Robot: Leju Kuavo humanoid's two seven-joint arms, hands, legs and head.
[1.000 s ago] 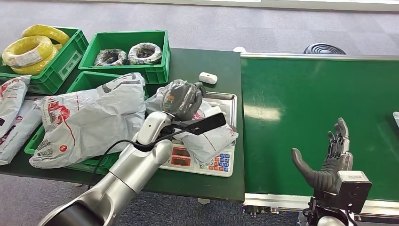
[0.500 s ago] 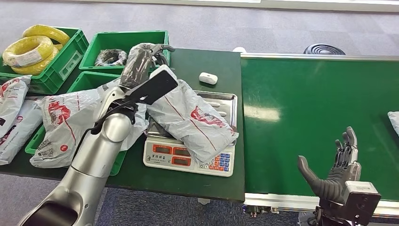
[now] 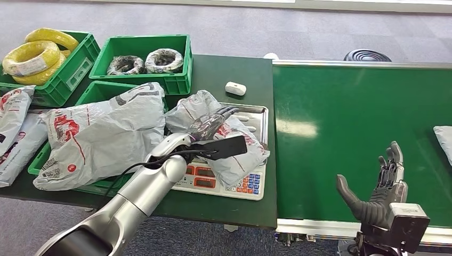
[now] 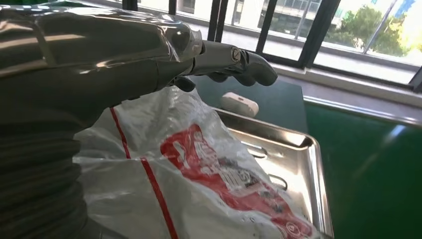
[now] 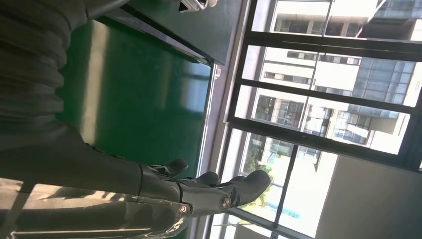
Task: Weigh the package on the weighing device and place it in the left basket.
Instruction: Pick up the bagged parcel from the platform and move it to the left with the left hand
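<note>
Package: grey plastic mailer with red print; lies on the steel tray of the scale, drooping over the tray's near edge and hiding part of the display; sits at the middle of the head view
Scale: white body with coloured keys; stands on the dark desk at its 3 o'clock edge, just beside the green belt
Left hand: stretched over the package, fingers extended and a little apart, gripping nothing; in the wrist view its fingers hang above the bag; whether they touch it I cannot tell
Left basket: green crate at 9 o'clock of the scale; heaped with a big grey mailer that overflows its rim
Right hand: upright at 4 o'clock of the head view, over the near edge of the belt; fingers spread, holding nothing
Other crates: one at 11 o'clock holds dark wire coils; one at 10 o'clock holds yellow coils
Small white item: on the desk at 12 o'clock of the tray
Second parcel: pale; at the belt's 3 o'clock edge, cut off by the frame
</note>
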